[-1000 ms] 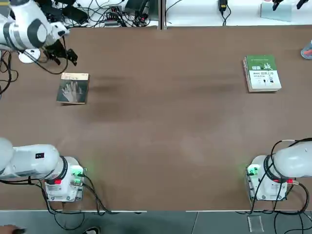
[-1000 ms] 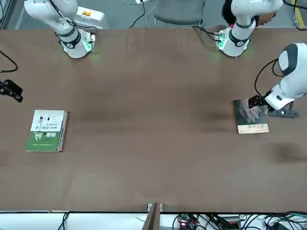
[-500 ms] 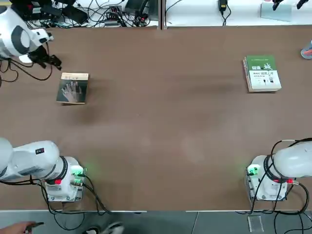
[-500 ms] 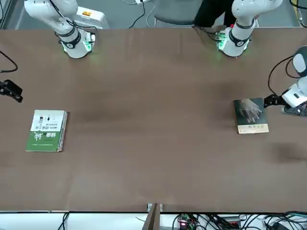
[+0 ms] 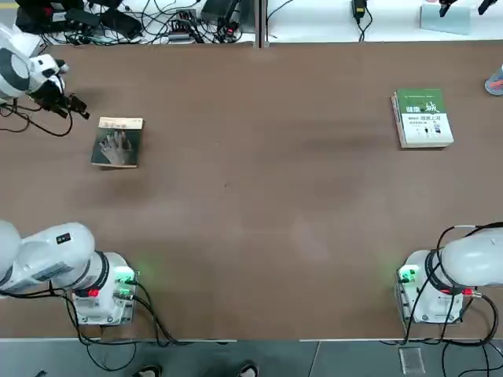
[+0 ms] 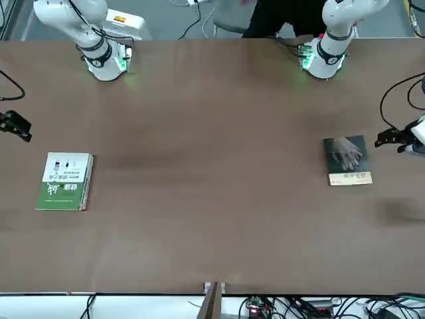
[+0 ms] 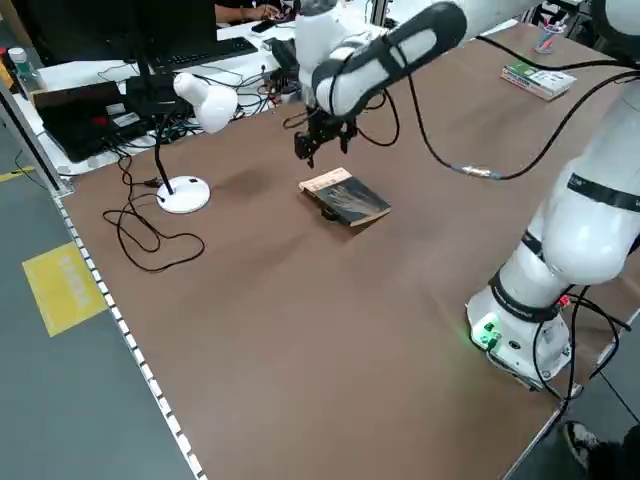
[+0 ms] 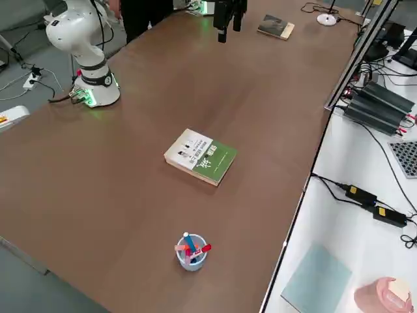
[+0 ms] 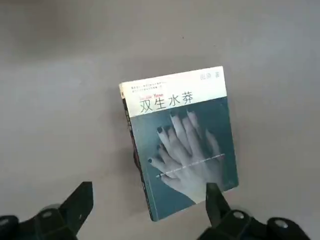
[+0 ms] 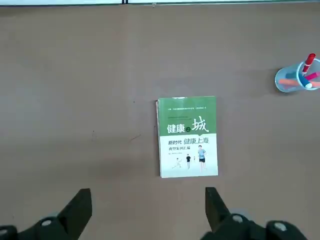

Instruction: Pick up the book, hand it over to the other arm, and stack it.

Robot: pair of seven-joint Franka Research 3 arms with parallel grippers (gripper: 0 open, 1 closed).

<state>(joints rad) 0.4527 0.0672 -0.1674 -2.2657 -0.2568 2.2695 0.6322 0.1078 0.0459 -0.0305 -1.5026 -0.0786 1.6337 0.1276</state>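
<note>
The left gripper [image 9: 145,210] hovered above the book [image 9: 179,140], its fingers spread wide and holding nothing. The right gripper [image 10: 145,210] hung equally wide. The book's tan band read 双生水莽.

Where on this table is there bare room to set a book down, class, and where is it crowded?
The widest bare stretch of table lies between the grey book and the green-and-white book, reaching down to the arm bases. It is tighter around the grey book, where the open left gripper hangs, and by the pen cup.
</note>
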